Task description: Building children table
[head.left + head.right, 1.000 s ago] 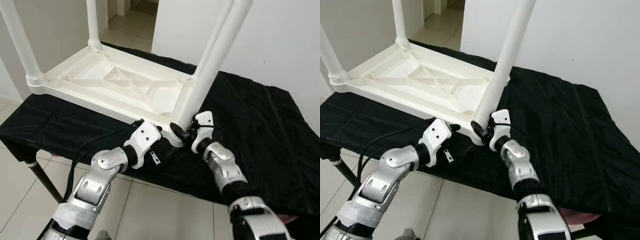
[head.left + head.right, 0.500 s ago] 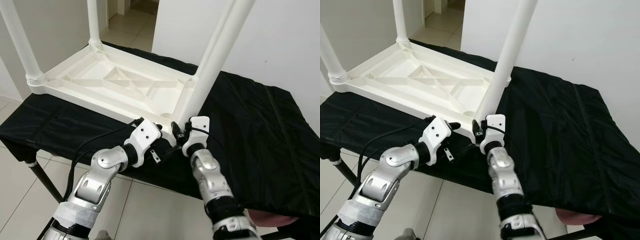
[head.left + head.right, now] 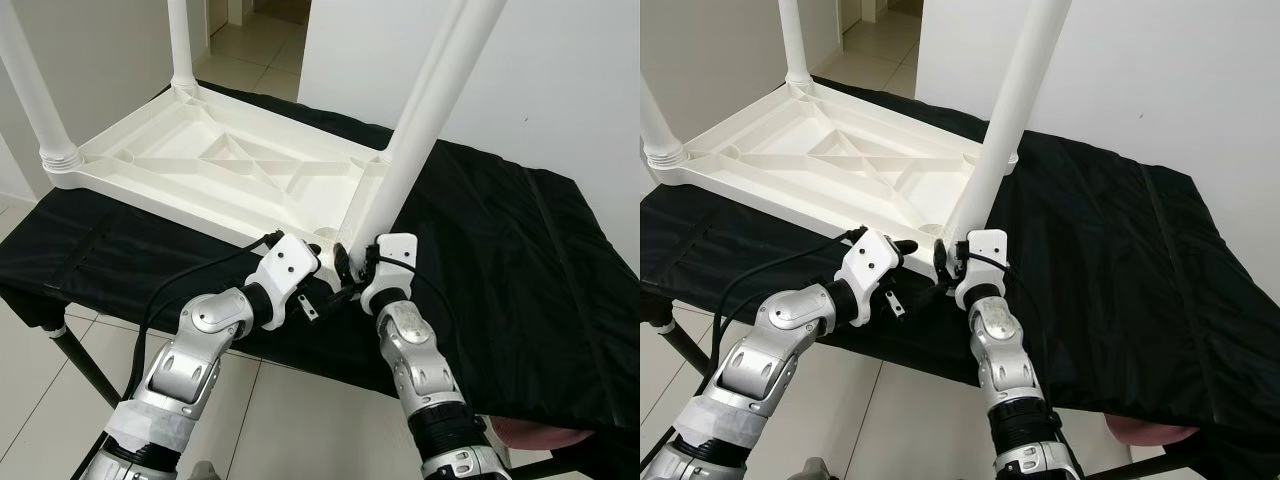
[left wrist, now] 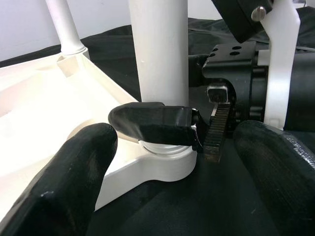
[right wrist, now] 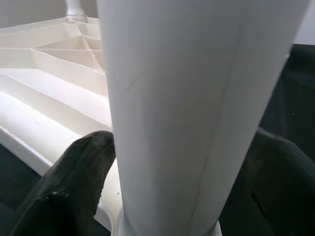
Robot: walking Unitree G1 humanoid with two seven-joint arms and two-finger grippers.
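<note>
The table (image 3: pixel 230 175) lies upside down on a black cloth (image 3: pixel 500 250) that covers a stand, its ribbed white underside facing up. Four white legs rise from its corners. The near leg (image 3: pixel 415 120) leans a little at its socket, at the corner closest to the robot, so by my reading it is the one now being seated.

The right gripper (image 3: pixel 347 268) is open around the base of that leg; in its wrist view a black finger (image 5: pixel 74 177) lies on each side of the tube, spread wide. The left gripper (image 3: pixel 322 272) sits just beside the same corner. In the left wrist view its fingers (image 4: pixel 64 177) are spread wide, holding nothing, and aimed at the socket collar.

The main risk, as I judge it, is cross-seating. If the leaning leg is turned or pushed while off its axis, it may jam or pop out of the socket. A grip this low would let the long leg lever against the fingers and slip. The table rests freely on slick cloth near the stand's front edge, so a sideways push could slide the corner off. The two grippers are crowded together and could foul each other or the loose cable (image 3: pixel 180 285).
</note>
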